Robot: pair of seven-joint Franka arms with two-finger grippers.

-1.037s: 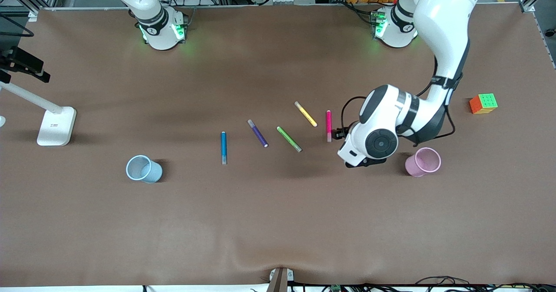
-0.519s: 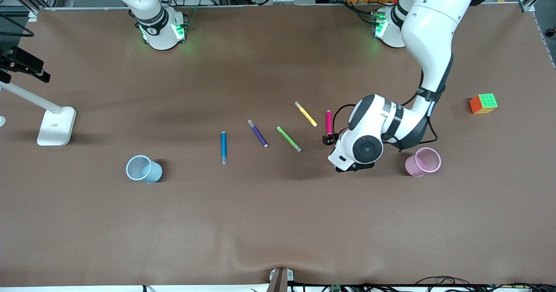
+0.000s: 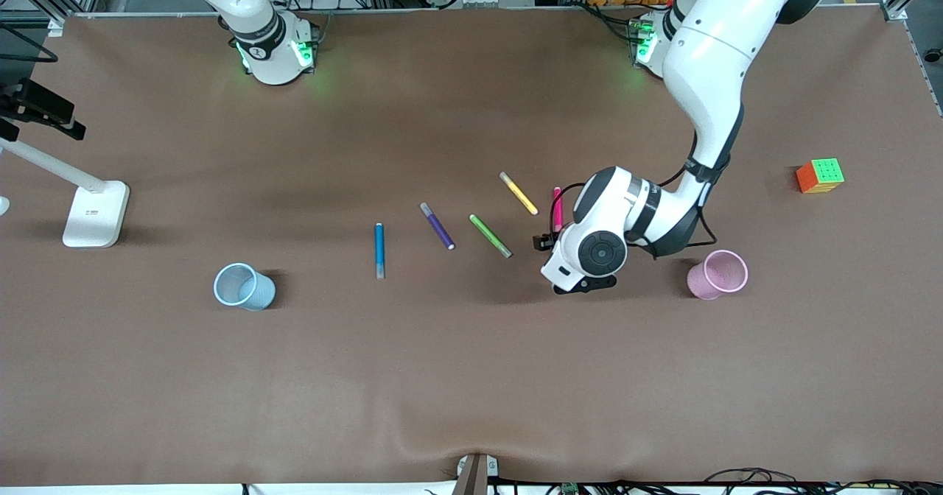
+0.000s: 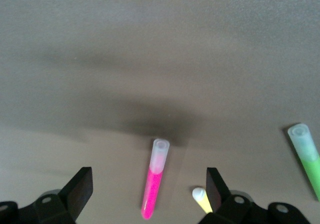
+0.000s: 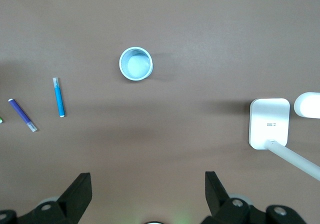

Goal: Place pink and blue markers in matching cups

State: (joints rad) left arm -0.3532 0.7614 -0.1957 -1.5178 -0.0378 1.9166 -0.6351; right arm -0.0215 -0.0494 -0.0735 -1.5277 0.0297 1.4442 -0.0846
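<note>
The pink marker (image 3: 558, 206) lies on the brown table; its pale end is hidden under the left arm's hand (image 3: 593, 250). In the left wrist view my left gripper (image 4: 148, 190) is open above the table, with the pink marker (image 4: 155, 183) lying between its fingers, untouched. The pink cup (image 3: 718, 274) stands upright beside the hand, toward the left arm's end. The blue marker (image 3: 379, 250) lies mid-table, and the blue cup (image 3: 243, 286) stands toward the right arm's end. My right gripper (image 5: 148, 191) is open and empty, high up by the lamp, away from the blue cup (image 5: 135, 63) and blue marker (image 5: 59, 97); that arm waits.
A purple marker (image 3: 437, 225), a green marker (image 3: 490, 235) and a yellow marker (image 3: 519, 193) lie between the blue and pink markers. A colour cube (image 3: 820, 175) sits at the left arm's end. A white lamp base (image 3: 96, 213) stands at the right arm's end.
The left arm's hand has moved from beside the pink cup toward the pink marker and now covers the marker's pale end. Nothing on the table has moved.
</note>
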